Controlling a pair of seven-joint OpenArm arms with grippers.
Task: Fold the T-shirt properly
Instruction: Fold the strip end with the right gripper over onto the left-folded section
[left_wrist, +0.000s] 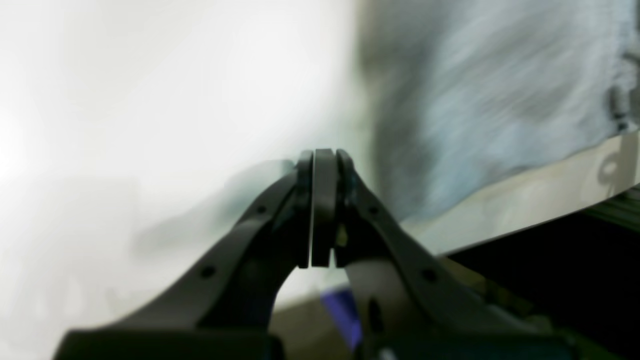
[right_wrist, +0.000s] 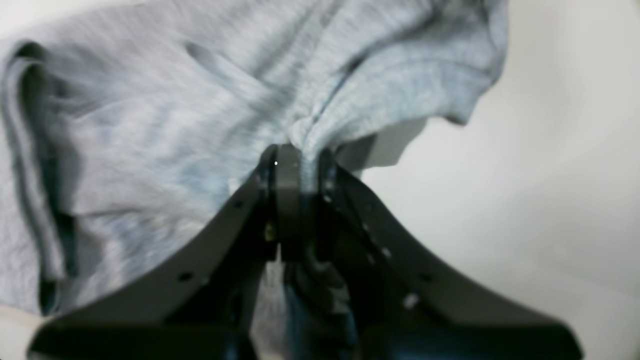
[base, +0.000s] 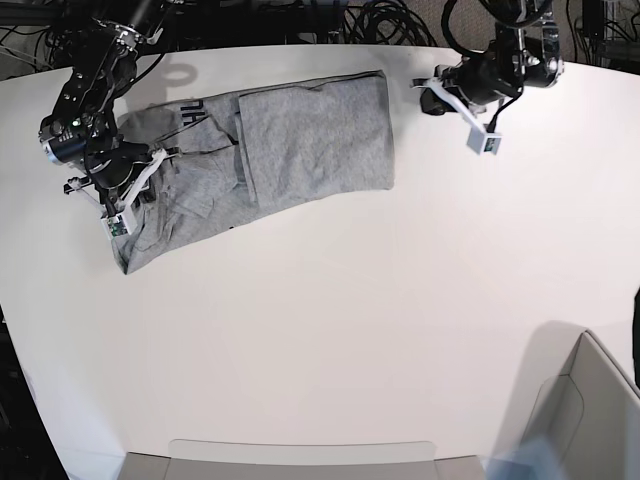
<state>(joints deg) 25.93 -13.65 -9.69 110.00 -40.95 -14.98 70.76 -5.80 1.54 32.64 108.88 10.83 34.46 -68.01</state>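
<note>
Nearest in the overhead view, at about 5 o'clock, a pale box (base: 590, 400) stands at the tabletop's edge, and the white tabletop (base: 330, 330) runs bare from there up to the middle.

Farther back, between 10 and 12 o'clock, lies the T-shirt (base: 300, 140), heather grey and partly folded. One panel is turned over flat toward 12 o'clock, while the part toward 9 o'clock is rumpled, with a bit of black lettering showing near its top edge.

At 9 o'clock the right tool (right_wrist: 295, 165) is pinched on a gathered tuck of the grey cloth; its wrist view shows the fabric bunched between the nearly closed jaws. At about 1 o'clock the left tool (left_wrist: 324, 160) hangs just off the shirt's edge with its jaws pressed together on nothing, the cloth blurred beside it.

The shirt looks light, limp and soft. It likely will not hold a shape, will sag from any single pinch, and will drag and wrinkle if pulled across the surface. A hold at a hem, a sleeve seam or a corner should carry more cleanly than a mid-panel tuck, and two spread holds would probably keep an edge straight for the next fold.
</note>
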